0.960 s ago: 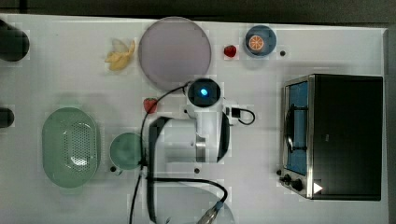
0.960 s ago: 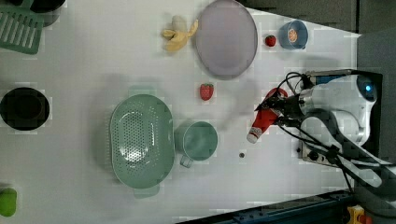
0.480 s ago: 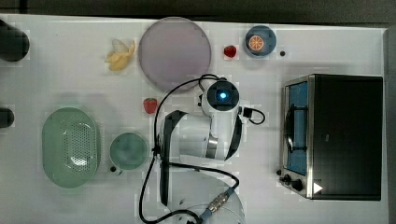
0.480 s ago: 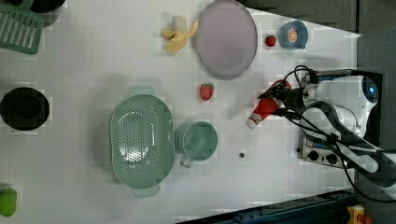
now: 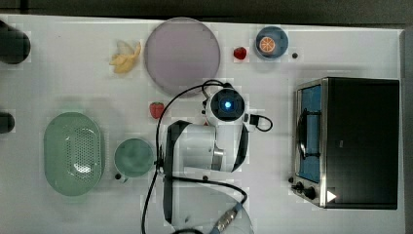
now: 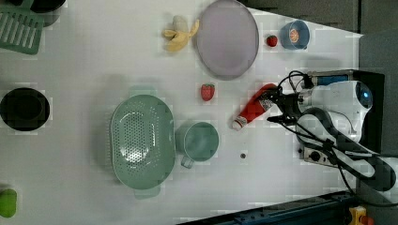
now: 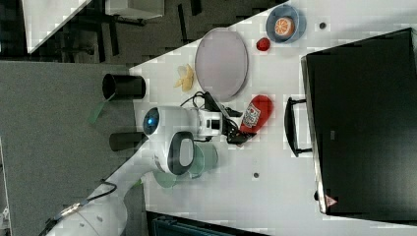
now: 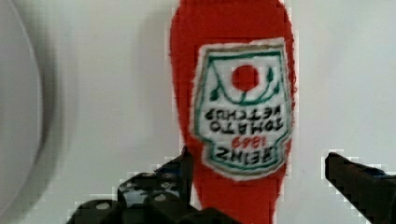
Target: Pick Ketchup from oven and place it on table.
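A: Ketchup position relative to the claw?

B: The ketchup bottle [image 6: 251,107] lies on its side on the white tabletop [image 6: 94,70], out of the oven [image 5: 358,141]. It sits between the fingers of the claw [image 6: 278,107], running straight out ahead of it, cap end nearest.

A: Claw condition?

B: Released. In the wrist view the fingers [image 8: 355,175] stand apart on either side of the bottle, with a visible gap on one side, so nothing is gripped.

A: Anything obscured?

B: Yes. In the top view the arm covers the bottle. The wrist view cuts off the cap end. Contact at the other finger cannot be determined.
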Robot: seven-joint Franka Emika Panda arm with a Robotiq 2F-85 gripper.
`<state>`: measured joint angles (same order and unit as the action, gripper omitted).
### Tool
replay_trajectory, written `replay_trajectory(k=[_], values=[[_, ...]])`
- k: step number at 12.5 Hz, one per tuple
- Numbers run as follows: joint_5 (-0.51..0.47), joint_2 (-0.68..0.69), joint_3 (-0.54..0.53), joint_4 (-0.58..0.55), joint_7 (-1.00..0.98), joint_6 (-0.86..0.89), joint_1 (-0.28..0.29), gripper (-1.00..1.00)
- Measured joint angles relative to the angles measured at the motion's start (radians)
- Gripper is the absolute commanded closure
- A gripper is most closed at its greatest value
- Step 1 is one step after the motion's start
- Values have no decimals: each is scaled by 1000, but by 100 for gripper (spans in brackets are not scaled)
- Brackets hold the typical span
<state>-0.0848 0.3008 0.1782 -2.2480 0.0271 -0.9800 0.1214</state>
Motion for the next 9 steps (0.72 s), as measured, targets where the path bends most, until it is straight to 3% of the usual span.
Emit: replay_trajectory(k=[3,5,9], values=[[22,-188,-16,123,4,113,-13,-100],[-7,-304,-11,313,6,341,-7,-100],[113,-379,-14,502,8,610,-2,-100]])
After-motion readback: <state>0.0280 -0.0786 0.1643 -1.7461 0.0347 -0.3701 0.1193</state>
